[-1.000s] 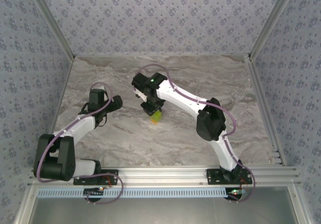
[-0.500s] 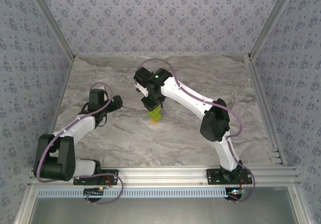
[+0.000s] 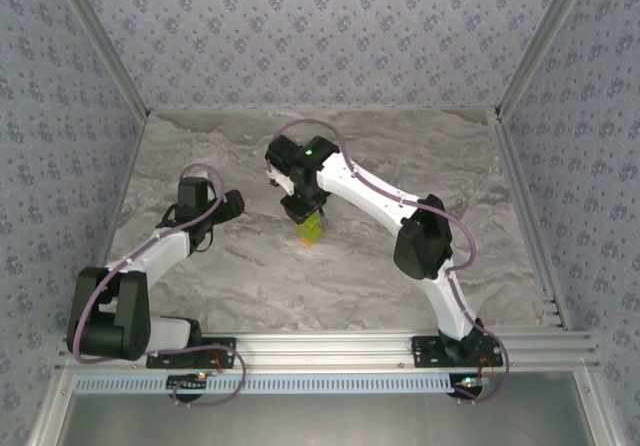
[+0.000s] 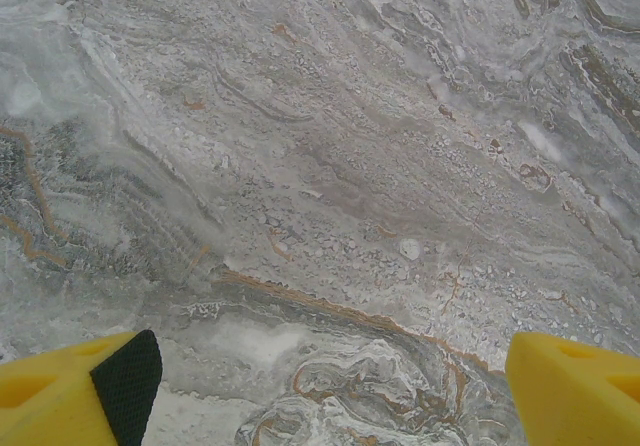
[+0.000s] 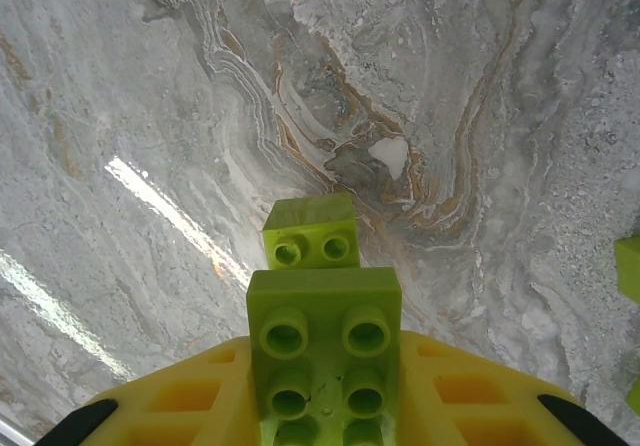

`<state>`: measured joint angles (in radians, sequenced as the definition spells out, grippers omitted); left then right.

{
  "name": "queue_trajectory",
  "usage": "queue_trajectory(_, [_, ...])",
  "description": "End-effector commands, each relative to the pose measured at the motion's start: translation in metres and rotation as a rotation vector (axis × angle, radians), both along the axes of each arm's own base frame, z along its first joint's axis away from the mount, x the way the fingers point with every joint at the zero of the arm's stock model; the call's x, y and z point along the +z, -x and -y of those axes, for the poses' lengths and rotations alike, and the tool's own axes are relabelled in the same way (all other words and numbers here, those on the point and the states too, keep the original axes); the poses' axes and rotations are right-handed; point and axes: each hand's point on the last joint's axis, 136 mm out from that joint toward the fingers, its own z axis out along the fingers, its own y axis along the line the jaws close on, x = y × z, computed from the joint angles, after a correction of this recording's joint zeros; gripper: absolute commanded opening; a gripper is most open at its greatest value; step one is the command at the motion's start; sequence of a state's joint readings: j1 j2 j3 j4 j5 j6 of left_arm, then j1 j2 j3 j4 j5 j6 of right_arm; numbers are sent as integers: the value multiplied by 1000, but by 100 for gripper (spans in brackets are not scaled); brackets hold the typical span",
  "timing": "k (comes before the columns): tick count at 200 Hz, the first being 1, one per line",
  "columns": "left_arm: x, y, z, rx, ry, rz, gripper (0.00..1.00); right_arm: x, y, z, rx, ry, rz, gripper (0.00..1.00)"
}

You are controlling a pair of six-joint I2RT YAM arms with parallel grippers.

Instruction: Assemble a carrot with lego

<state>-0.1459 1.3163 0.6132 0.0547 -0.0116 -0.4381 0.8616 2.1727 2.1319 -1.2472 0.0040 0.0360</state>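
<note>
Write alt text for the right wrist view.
The right claw is shut on a lime-green lego stack, studs facing the camera, with a smaller two-stud brick showing just beyond it. Below lies the grey marbled table.

Carrot [image 3: 311,230]: small lime-green lego build; in the top view an orange brick [image 3: 308,242] shows at its near end.
Larger brick [image 5: 325,351]: lime-green, studs in two columns facing the wrist camera.
Smaller brick [image 5: 312,231]: lime-green, two studs, just beyond the larger one and set lower.
Hold: clamped between the yellow fingers of the right gripper [image 5: 322,416].
Place: over the middle of the marble tabletop [image 3: 400,146]; contact with it cannot be told.
Other lego [image 5: 628,266]: lime-green piece, cut off at the wrist view's right edge.
</note>
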Motion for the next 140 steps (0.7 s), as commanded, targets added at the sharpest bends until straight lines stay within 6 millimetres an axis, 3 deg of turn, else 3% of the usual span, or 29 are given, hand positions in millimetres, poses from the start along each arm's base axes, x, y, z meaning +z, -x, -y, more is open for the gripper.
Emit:
queue_trajectory(1, [16,-5,0,2,15,48,91,-8,3,3,9,15,-41,34])
queue_trajectory(140, [15,-6,1,1,13,48,91,-27,9,4,42,21,-99,34])
